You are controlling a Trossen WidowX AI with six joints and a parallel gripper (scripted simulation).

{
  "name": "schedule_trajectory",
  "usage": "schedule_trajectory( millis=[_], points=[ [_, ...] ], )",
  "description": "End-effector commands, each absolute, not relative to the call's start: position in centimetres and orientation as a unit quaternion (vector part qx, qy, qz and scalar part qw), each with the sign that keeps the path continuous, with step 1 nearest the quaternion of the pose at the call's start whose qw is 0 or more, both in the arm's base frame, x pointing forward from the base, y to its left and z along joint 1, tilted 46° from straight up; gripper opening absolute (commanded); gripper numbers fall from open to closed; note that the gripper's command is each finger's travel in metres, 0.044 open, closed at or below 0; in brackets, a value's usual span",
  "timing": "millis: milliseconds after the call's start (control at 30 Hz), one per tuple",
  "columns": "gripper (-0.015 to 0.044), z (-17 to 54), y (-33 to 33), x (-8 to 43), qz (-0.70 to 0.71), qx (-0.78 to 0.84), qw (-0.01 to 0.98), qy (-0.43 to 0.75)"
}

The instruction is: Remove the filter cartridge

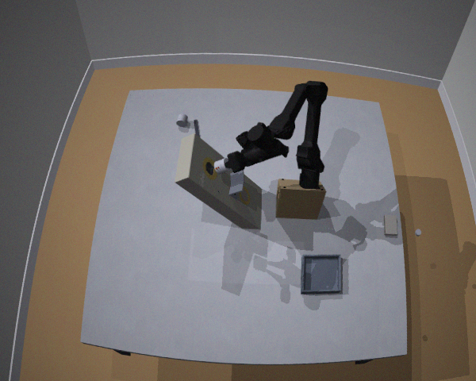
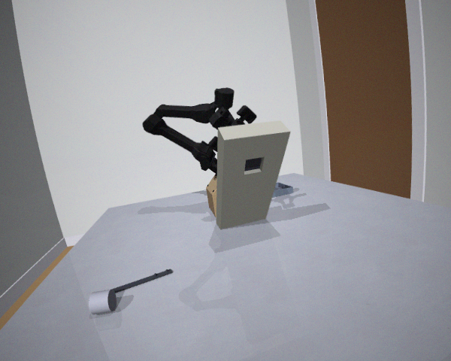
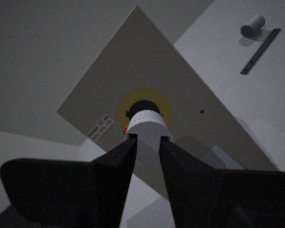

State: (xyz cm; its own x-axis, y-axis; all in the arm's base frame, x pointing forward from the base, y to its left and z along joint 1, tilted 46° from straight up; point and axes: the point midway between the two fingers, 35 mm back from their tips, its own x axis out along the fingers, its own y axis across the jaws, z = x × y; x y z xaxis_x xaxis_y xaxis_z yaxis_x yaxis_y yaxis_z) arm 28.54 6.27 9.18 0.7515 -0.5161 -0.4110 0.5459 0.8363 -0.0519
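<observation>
The white round filter cartridge (image 1: pixel 220 166) (image 3: pixel 148 125) stands out of the service panel (image 1: pixel 189 157) (image 2: pixel 246 194) (image 3: pixel 138 57), in front of the dark round hole (image 1: pixel 209 167) with a yellow ring (image 3: pixel 168 106). Its far end is at or very near the hole; whether it is fully clear of it I cannot tell. My gripper (image 3: pixel 147 140) is shut on the cartridge's near face, with both fingertips at the face; the slots are hidden by the fingers. The panel hides the fingertips in the exterior view. The blue-grey tray (image 1: pixel 340 275) (image 2: pixel 283 191) holds nothing visible.
A flap-like pale plate (image 1: pixel 236 182) sticks out from the panel beside a second yellow ring (image 1: pixel 244 197). A white cylinder (image 1: pixel 182 120) (image 2: pixel 100 301) (image 3: pixel 253 27) and dark bar (image 2: pixel 143 280) (image 3: pixel 260 51) lie behind the panel. The wooden robot base (image 1: pixel 299 202) stands near panel and tray.
</observation>
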Motion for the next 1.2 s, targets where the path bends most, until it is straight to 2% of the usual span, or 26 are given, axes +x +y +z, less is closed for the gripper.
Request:
schedule_trajectory(
  millis=[0, 600, 733, 1167],
  points=[
    [0.0, 8.6, 5.7, 27.9, -0.284, 0.038, 0.936, 0.206],
    [0.0, 5.1, 2.3, 24.6, -0.284, 0.037, 0.936, 0.206],
    [0.0105, 5.3, 2.6, 24.9, -0.287, 0.033, 0.935, 0.208],
    [0.011, 5.1, 2.4, 24.7, -0.284, 0.037, 0.936, 0.206]
  ],
)
